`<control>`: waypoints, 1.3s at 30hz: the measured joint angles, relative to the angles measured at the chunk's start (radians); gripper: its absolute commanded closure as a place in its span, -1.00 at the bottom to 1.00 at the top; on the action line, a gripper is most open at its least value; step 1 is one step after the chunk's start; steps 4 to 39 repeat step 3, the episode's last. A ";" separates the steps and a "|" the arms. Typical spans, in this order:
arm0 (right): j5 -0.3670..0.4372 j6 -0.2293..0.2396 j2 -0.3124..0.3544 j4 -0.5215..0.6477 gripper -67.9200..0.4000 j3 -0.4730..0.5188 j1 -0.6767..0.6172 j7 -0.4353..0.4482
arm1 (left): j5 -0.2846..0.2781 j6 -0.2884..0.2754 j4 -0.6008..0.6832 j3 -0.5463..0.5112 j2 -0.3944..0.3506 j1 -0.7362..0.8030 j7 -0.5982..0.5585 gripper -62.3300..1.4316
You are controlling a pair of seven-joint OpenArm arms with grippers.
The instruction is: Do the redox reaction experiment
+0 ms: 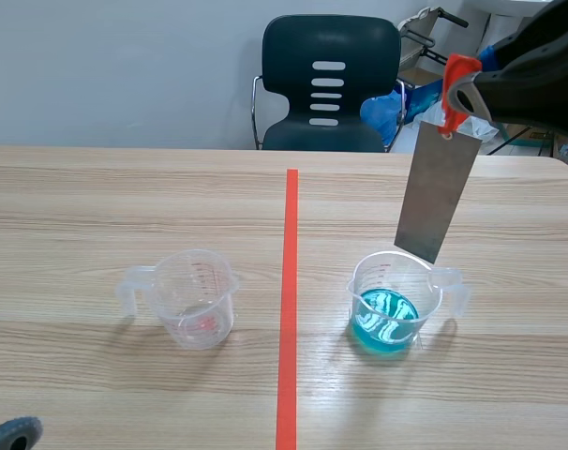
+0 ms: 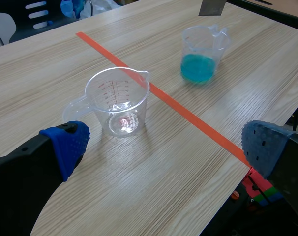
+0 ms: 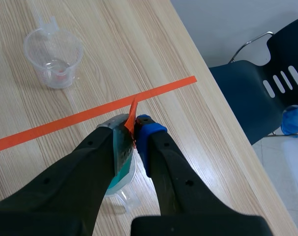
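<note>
Metal strip (image 1: 437, 192): flat, grey, dull sheen, rectangular, with an orange-red tab (image 1: 455, 82) at its upper end. It hangs tilted over the cup of blue liquid (image 1: 370, 286), right of the tape line (image 1: 290, 281).

Right gripper (image 1: 464, 94): pinching the strip at the tab end, fingers pressed onto it.

Left gripper (image 2: 166, 145): fingers spread wide, nothing between them, low over the table (image 1: 97, 206) near the empty cup (image 2: 120, 101).

- Scene view: strip's lower corner overlaps the blue cup's far rim.
- Left wrist view: a gap between strip end and rim; liquid is a shallow layer.
- Right wrist view: strip edge-on, blue cup directly under the fingers.

Count: 1 strip; 2 clear handled measuring cups (1 blue-filled, 1 empty); 1 tape line; 1 dark chair (image 1: 329, 80) behind the table.
</note>
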 measured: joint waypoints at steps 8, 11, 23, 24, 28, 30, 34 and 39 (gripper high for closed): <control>0.000 0.000 0.000 0.000 0.96 0.000 0.000 0.000 | 0.000 0.000 0.000 0.000 0.000 0.000 0.000 -1.00; 0.000 0.000 0.000 0.000 0.96 0.000 0.000 0.000 | 0.000 0.000 0.000 0.000 0.000 0.000 0.000 -1.00; 0.000 0.000 0.000 0.000 0.96 0.000 0.000 0.000 | 0.000 0.000 0.000 0.000 0.000 0.000 0.000 -1.00; 0.000 0.000 0.000 0.000 0.96 0.000 0.000 0.000 | 0.000 0.000 0.000 0.000 0.000 0.000 0.000 -1.00; 0.000 0.000 0.000 0.000 0.96 0.000 0.000 0.000 | 0.000 0.000 0.000 0.000 0.000 0.000 0.000 -1.00; 0.000 0.000 0.000 0.000 0.96 0.000 0.000 0.000 | 0.000 0.000 0.000 0.000 0.000 0.000 0.000 -1.00; 0.000 0.000 0.000 0.000 0.96 0.000 0.000 0.000 | 0.000 0.000 0.000 0.000 0.000 0.000 0.000 -1.00; 0.000 0.000 0.000 0.000 0.96 0.000 0.000 0.000 | 0.000 0.000 0.000 0.000 0.000 0.000 0.000 -1.00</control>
